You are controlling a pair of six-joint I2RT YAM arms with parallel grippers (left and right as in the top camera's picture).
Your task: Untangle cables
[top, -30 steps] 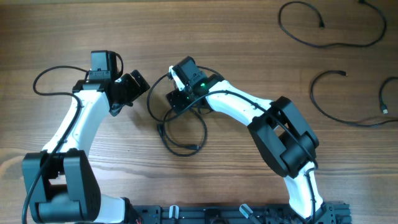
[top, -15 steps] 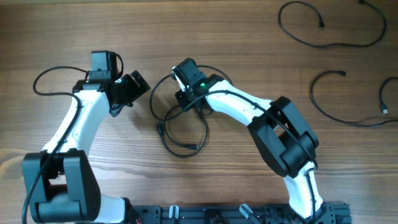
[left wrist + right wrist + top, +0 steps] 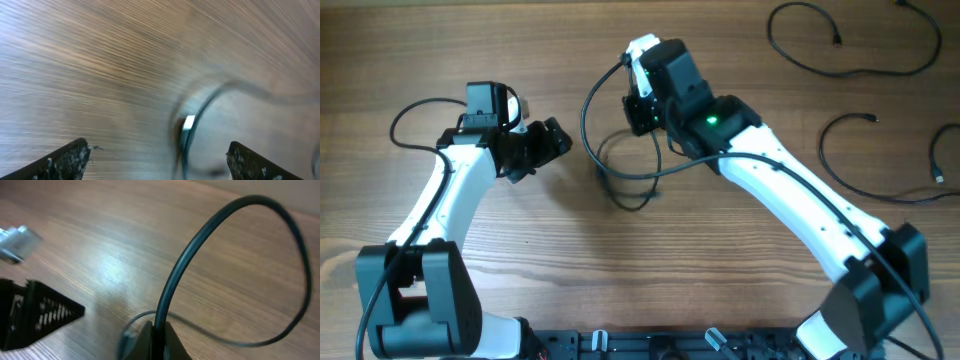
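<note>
R arm stretches to upper centre. The right gripper (image 3: pixel 154 337) is clamped on a cable (image 3: pixel 210 245), its loop raised off the wood table (image 3: pixel 720 40). L arm is bent at frame left, left gripper (image 3: pixel 157 150) spread wide. Slack loops (image 3: pixel 630 200) lie at centre. Loose cables (image 3: pixel 855 72) sit upper right, well apart.

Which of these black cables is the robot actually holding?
The middle cable, pinched in the right gripper; the other cables lie loose at the top right.
</note>
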